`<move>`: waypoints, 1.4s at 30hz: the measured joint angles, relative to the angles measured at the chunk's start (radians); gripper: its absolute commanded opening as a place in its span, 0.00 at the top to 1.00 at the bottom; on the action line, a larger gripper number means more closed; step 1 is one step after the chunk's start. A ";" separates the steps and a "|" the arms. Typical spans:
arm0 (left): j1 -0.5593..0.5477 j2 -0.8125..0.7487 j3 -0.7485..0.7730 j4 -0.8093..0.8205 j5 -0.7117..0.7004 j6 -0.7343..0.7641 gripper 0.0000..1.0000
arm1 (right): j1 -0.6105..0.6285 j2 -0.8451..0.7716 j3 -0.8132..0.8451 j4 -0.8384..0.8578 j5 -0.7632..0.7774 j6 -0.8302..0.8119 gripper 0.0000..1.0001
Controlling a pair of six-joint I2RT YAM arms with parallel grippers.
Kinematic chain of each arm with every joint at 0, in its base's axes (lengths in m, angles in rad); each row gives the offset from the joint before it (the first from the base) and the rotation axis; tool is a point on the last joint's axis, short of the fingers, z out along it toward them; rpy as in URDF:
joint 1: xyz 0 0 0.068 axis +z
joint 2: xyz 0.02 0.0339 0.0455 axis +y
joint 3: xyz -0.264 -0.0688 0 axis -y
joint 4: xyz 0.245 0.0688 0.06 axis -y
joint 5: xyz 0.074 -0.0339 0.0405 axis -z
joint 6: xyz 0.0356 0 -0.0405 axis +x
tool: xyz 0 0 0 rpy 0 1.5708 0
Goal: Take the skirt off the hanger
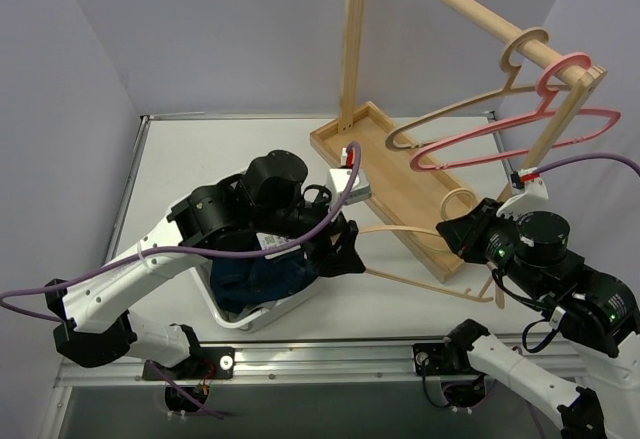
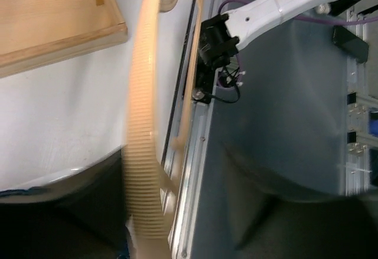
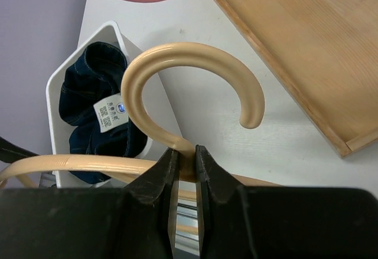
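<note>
Skirt (image 3: pixel 88 102) lies bundled in the white bin (image 3: pixel 100 38), while the right gripper (image 3: pixel 186 156) is clamped tight on the neck of the bare wooden hanger (image 3: pixel 189 58).

Trouble would most likely come from the wooden rack (image 1: pixel 330 144) just beside the right arm: swinging the hanger away could knock its tray edge, or snag the two spare hangers (image 1: pixel 500 134) hung on the rail above. The left arm (image 1: pixel 215 219) leans over the bin and blocks a straight path across. One limb of the hanger runs between the open fingers of the left gripper (image 1: pixel 338 249), so a careless pull may strike it. That gripper is still wide, but its fingers are closing. If it lifts with cloth caught, the bin could tip or drag. The white label (image 3: pixel 111 112) lies face up.
</note>
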 measured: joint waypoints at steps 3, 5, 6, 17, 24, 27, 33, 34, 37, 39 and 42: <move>-0.005 0.003 0.000 -0.018 -0.019 0.003 0.98 | 0.000 0.002 0.008 0.004 -0.005 -0.002 1.00; 0.002 0.006 0.004 -0.037 -0.080 0.004 0.98 | 0.000 0.002 0.013 0.002 -0.013 -0.006 0.79; 0.003 0.008 0.008 -0.037 -0.088 0.006 0.98 | 0.000 0.003 0.013 0.005 -0.010 -0.007 0.64; 0.012 -0.016 0.013 -0.166 -0.408 0.018 0.98 | 0.000 -0.031 0.076 -0.026 0.097 0.005 0.15; 0.063 -0.064 0.010 -0.211 -0.522 0.031 0.98 | 0.000 -0.143 0.225 -0.071 0.188 0.021 0.16; 0.134 -0.050 0.023 -0.235 -0.570 0.025 0.98 | 0.000 -0.183 0.249 -0.092 0.213 0.037 0.16; 0.242 0.030 0.135 -0.242 -0.640 0.023 0.98 | 0.000 -0.200 0.237 -0.140 0.228 0.067 0.17; 0.246 0.045 0.167 -0.239 -0.647 0.028 0.98 | 0.000 -0.200 0.235 -0.147 0.229 0.070 0.17; 0.248 0.070 0.237 -0.185 -0.640 0.060 0.98 | 0.000 -0.200 0.233 -0.159 0.230 0.082 0.17; 0.247 0.079 0.267 -0.136 -0.626 0.085 0.98 | 0.000 -0.200 0.233 -0.163 0.230 0.085 0.17; 0.247 0.127 0.359 -0.094 -0.595 0.124 0.98 | 0.000 -0.200 0.229 -0.163 0.231 0.090 0.17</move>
